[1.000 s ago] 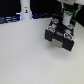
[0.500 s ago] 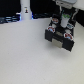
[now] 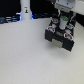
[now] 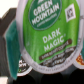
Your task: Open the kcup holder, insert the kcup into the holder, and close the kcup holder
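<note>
On the white table (image 3: 25,55), at about two o'clock in the exterior view, the kcup holder (image 3: 61,34) is sitting. It is a black box with grey edges, and its front part is sticking out toward the camera. Little round pods are showing on top of it, some with red.

Right above the box, the gripper (image 3: 64,14) is hanging down from the robot arm. The kcup (image 3: 65,21) with the green top is held between the gripper's fingers, over the box. The exterior view is too blurry to show the fingers well.

Far away at about eleven o'clock in the exterior view, a white post (image 3: 25,11) is standing up by the dark wall.

Up close in the wrist view, the kcup (image 4: 47,32) is filling almost the whole picture. Its green lid is reading "GREEN MOUNTAIN" in a round badge and "DARK MAGIC" in white letters lower down. Smaller writing is there too, but it is too blurry to read. A pale rim is going around the lid. Other pod edges, with bits of red and orange, are peeking out beside it.
</note>
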You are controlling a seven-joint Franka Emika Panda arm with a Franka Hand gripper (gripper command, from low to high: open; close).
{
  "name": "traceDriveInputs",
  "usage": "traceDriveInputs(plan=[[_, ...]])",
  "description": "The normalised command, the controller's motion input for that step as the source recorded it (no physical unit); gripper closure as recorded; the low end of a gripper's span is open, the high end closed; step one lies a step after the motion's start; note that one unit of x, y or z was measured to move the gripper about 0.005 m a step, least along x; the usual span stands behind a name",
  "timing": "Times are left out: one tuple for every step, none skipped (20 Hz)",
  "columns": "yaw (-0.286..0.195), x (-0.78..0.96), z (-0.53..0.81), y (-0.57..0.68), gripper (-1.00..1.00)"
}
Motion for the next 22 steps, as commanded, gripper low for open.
traceDriveInputs(plan=[[-0.014,-0.23,0.06,-0.18,1.0],[-0.015,-0.23,0.13,-0.21,1.0],[-0.017,-0.2,0.08,-0.18,1.0],[-0.007,-0.13,0.04,-0.14,1.0],[0.0,0.0,0.0,-0.01,1.0],[0.0,0.0,0.0,-0.02,1.0],[0.0,-0.01,0.05,-0.08,1.0],[0.0,-0.07,0.16,-0.23,1.0],[-0.009,-0.14,0.2,-0.26,1.0],[-0.015,-0.15,0.22,-0.3,1.0],[-0.032,-0.16,0.26,-0.36,1.0],[-0.039,-0.17,0.29,-0.37,1.0],[-0.036,-0.17,0.27,-0.41,1.0],[-0.031,-0.13,0.22,-0.39,1.0],[-0.028,-0.1,0.19,-0.29,1.0],[0.0,0.0,0.07,-0.03,1.0],[-0.005,-0.07,0.03,-0.15,1.0],[0.0,0.0,0.0,0.0,1.0],[-0.005,-0.02,0.0,-0.08,1.0],[-0.004,0.03,-0.01,-0.05,1.0],[-0.003,0.05,-0.03,-0.05,1.0],[0.001,0.05,-0.08,-0.04,1.0]])
